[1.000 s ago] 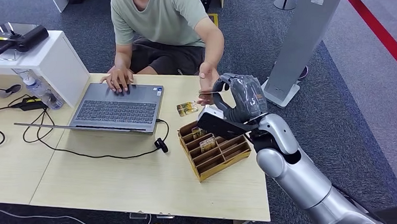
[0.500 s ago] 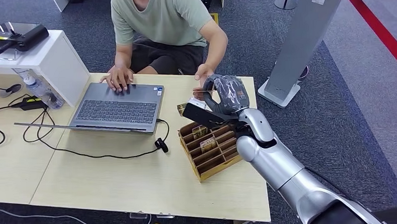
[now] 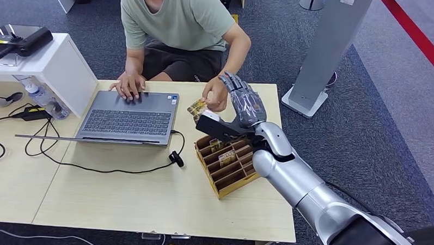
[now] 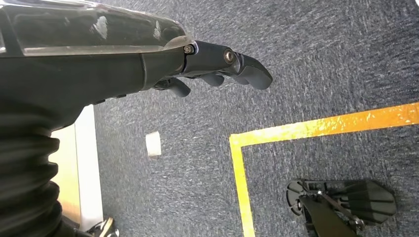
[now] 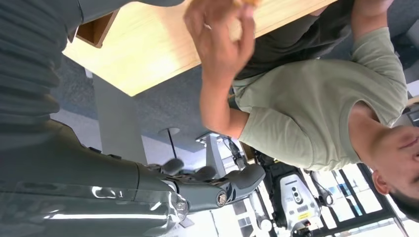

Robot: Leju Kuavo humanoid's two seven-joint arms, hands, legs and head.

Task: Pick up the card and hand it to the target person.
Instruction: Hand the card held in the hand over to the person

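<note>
Far left edge of the pale wooden table: black cables, a clear plastic bottle and a white box-shaped stand carrying a black device. Along the far edge, an open grey laptop with the seated person's one hand resting on its keys; a thin black cable trails from it toward the table's middle. Right of the laptop, near the far right corner, the small yellowish printed card sits pinched in the person's other hand, lifted clear of the tabletop. It looks as if the handover is made, the card being in the target person's grip and not the robot's. Just beside it, the robot's silver-armed right hand stands upright with fingers spread wide and holding nothing, likely opened to let the card go. Below it, near the right edge, a brown slotted cardboard card rack holds more cards; the forearm passes over its far end, so any withdrawal should lift clear of it. A grey metal post stands on the carpet past the right edge. The robot's left hand hangs over blue carpet with a yellow floor line, fingers loosely curled, nothing in them.
</note>
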